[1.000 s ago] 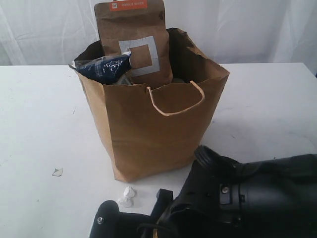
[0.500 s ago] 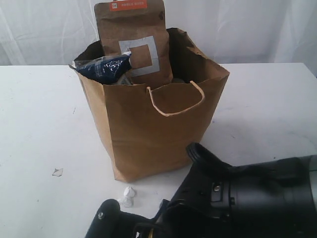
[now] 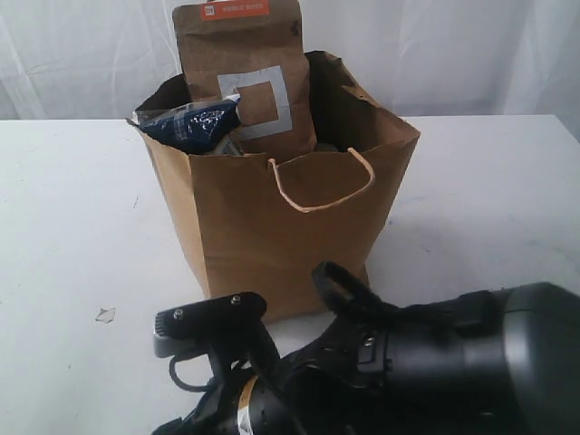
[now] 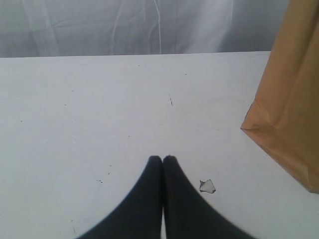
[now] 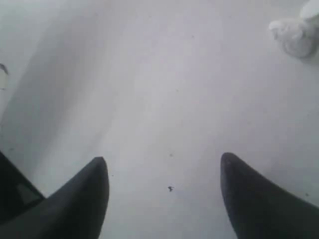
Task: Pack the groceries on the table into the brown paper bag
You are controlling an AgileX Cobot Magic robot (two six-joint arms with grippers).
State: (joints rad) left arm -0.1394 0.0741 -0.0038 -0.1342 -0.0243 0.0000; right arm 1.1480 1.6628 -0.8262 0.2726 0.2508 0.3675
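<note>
Seeing my left hand (image 4: 162,158) pinched closed and empty, my right hand (image 5: 163,157) spread wide above the worktop (image 5: 149,74).

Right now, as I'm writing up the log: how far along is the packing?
Done: the pouch and the dark packet stick out of the bag; any other packed groceries cannot be seen, perhaps deeper inside. In hand: nothing; the left gripper is shut and empty, the right gripper open over bare table. Left: at least the small white item on the table near the bag.
</note>
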